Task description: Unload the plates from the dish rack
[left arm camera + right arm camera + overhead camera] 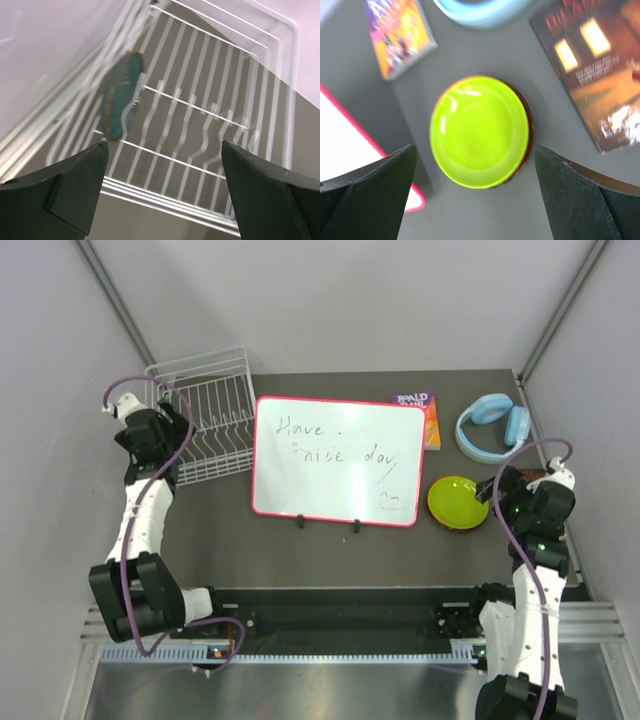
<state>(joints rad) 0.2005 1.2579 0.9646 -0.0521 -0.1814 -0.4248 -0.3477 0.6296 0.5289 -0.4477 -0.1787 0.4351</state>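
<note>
Left gripper (165, 170), jaws spread, above the teal plate (121, 97) standing in the dish rack (200, 107), probably must next descend and pinch its rim; right gripper (475, 155) likewise spread.

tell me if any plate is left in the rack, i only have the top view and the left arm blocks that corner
Observer: Yes, one blue-green plate stands on edge between the wires of the rack, near its left side in the left wrist view.
Operator: is the left claw on it yet
Observer: No, the left claw is open and short of it, touching nothing.
Operator: is the yellow plate on the right lying alone
Observer: Yes, the yellow plate lies alone; the dark red sliver that shows is its own outer side.
</note>
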